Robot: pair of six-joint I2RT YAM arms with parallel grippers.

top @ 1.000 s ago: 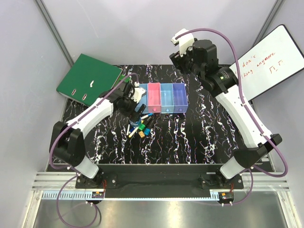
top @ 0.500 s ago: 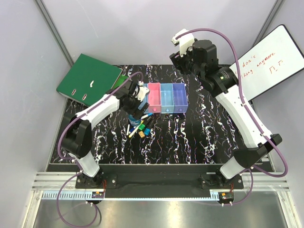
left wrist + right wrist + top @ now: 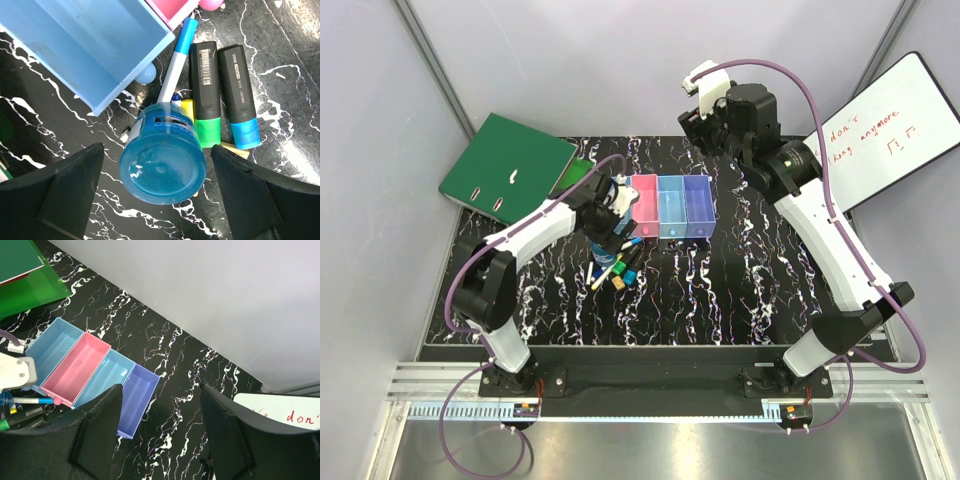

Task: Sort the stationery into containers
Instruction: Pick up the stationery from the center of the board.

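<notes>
all 4 bins (image 3: 75,371) look empty, so sorting is barely begun: the blue tin (image 3: 162,167) and markers (image 3: 206,95) lie on the bench (image 3: 280,75) in front of them. the left hand (image 3: 156,147) hangs open astride the tin; the right hand (image 3: 160,390) waits open, empty, high up. against 1 second ago, the left hand has swung in over the tin; the right has not moved.

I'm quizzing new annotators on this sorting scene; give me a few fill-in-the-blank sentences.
The bin farthest from the binder is ___. The two highlighters' caps are green and ___. The left pincer is ___, not shut, around the tin.
Missing: purple; blue; open.
</notes>
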